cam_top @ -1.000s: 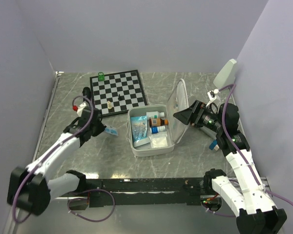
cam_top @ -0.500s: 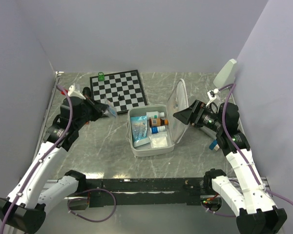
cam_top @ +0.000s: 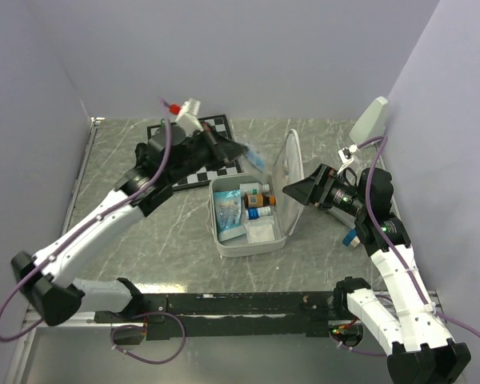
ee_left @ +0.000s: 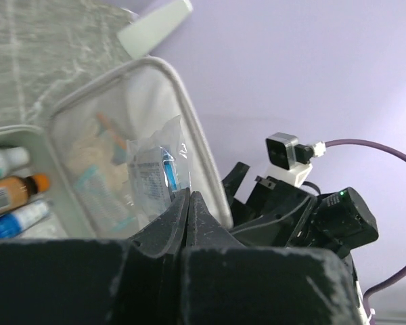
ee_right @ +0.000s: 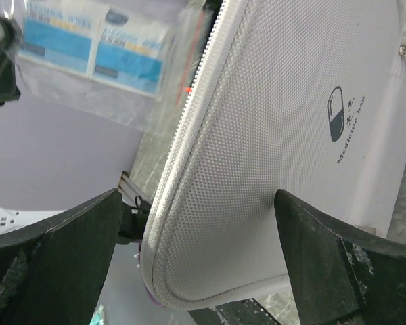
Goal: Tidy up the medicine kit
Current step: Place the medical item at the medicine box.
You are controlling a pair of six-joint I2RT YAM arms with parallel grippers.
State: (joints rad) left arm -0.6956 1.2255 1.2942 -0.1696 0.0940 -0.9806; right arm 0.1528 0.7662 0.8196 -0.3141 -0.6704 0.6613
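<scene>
White medicine kit (cam_top: 222,240) lies open below left gripper (cam_top: 234,149), fingers pinched on clear packet (cam_top: 254,158). Right gripper (cam_top: 298,190) spread wide, raised lid (cam_top: 290,172) between its fingers. Bottles (cam_top: 258,200) already packed; packet likely next in.

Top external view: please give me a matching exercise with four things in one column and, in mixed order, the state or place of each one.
Things:
1. left hand
2. right hand
3. kit lid
4. chessboard

States or places:
A. stands up, open
B. open, facing the lid's outer side
C. shut on a clear packet
D. lies flat behind the medicine kit

Pairs: 1-C, 2-B, 3-A, 4-D
</scene>
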